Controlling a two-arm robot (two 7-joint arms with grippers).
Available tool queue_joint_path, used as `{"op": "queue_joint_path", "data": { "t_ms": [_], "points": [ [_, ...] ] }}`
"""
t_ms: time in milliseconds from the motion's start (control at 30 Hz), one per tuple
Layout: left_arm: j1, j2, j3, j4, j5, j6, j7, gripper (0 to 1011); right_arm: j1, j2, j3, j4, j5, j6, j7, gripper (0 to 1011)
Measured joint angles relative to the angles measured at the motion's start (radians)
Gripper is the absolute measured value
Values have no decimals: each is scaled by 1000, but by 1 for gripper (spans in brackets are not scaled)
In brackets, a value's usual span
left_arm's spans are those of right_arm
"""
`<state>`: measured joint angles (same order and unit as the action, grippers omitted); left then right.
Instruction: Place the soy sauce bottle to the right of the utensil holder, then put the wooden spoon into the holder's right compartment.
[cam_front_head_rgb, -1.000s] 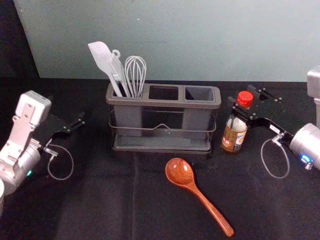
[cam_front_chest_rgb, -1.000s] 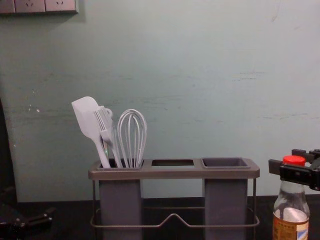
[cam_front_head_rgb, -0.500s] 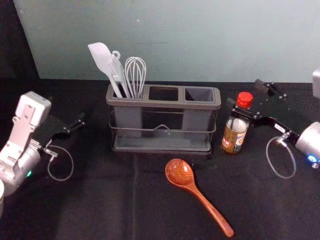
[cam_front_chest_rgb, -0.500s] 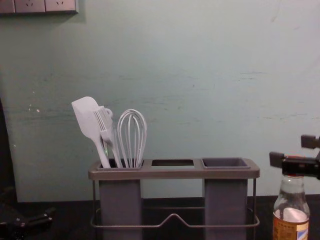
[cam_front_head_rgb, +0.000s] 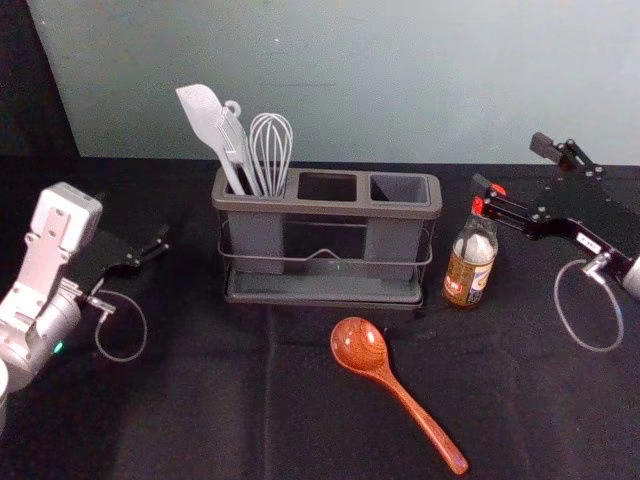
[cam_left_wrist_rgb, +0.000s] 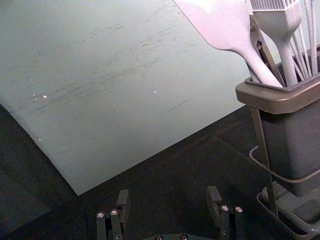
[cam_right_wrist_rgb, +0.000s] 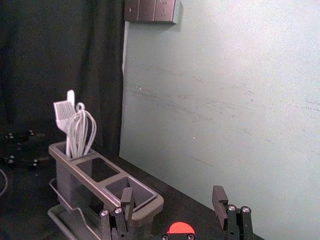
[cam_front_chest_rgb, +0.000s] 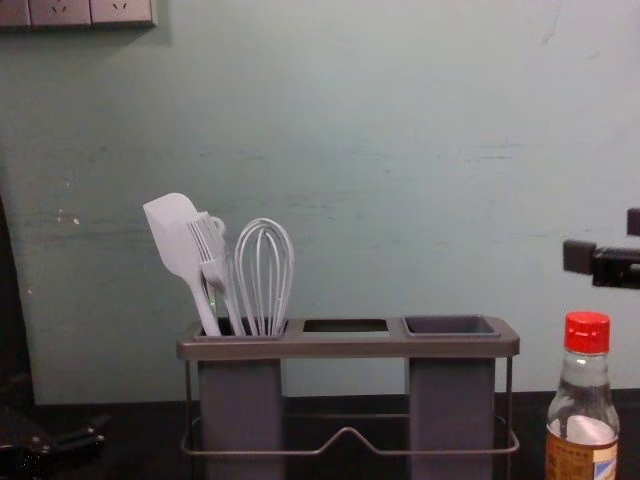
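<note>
At the left, the left gripper (cam_left_wrist_rgb: 168, 197) is being held out of the way, fingers spread, with nothing being gripped. White tools (cam_front_head_rgb: 270, 150) are being propped up by the left slot (cam_front_head_rgb: 257, 240) of the holder (cam_front_head_rgb: 330, 208). The right slot (cam_front_head_rgb: 400, 188) is being left free, it seems for the spoon. Nearer, the wooden spoon (cam_front_head_rgb: 362, 345) is being held up by the table (cam_front_head_rgb: 200, 400), lying flat. Just right of the holder, the soy sauce bottle (cam_front_head_rgb: 468, 275) is being stood upright, where it is wanted. Above it, the right gripper (cam_right_wrist_rgb: 173, 196) is being held empty, fingers wide, likely so the bottle is not being bumped.
</note>
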<state>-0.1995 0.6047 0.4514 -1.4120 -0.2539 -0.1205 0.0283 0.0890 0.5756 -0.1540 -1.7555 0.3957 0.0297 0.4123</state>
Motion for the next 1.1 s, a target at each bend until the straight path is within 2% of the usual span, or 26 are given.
{"op": "queue_joint_path", "data": {
  "t_ms": [333, 433, 567, 733, 800, 867, 900, 1033, 1067, 1100],
  "points": [
    [0, 0, 0, 0, 0, 0, 0, 1005, -77, 50, 39, -111, 69, 11, 36, 1004],
    [0, 0, 0, 0, 0, 0, 0, 1005, -98, 70, 39, -155, 76, 30, 37, 1004],
    [0, 0, 0, 0, 0, 0, 0, 1005, -113, 96, 17, -205, 77, 69, 38, 1004],
    [0, 0, 0, 0, 0, 0, 0, 1005, -101, 130, -50, -253, 58, 173, 37, 1004],
    [0, 0, 0, 0, 0, 0, 0, 1005, -72, 139, -108, -267, 47, 281, 25, 1004],
    [0, 0, 0, 0, 0, 0, 0, 1005, -54, 138, -139, -269, 44, 338, 16, 1004],
    [0, 0, 0, 0, 0, 0, 0, 1005, -34, 133, -168, -269, 43, 402, 7, 1004],
    [0, 0, 0, 0, 0, 0, 0, 1005, 5, 117, -222, -259, 37, 498, -7, 1004],
    [0, 0, 0, 0, 0, 0, 0, 1005, 26, 106, -249, -250, 30, 546, -17, 1004],
    [0, 0, 0, 0, 0, 0, 0, 1005, 36, 100, -260, -245, 27, 566, -21, 1004]
  ]
}}
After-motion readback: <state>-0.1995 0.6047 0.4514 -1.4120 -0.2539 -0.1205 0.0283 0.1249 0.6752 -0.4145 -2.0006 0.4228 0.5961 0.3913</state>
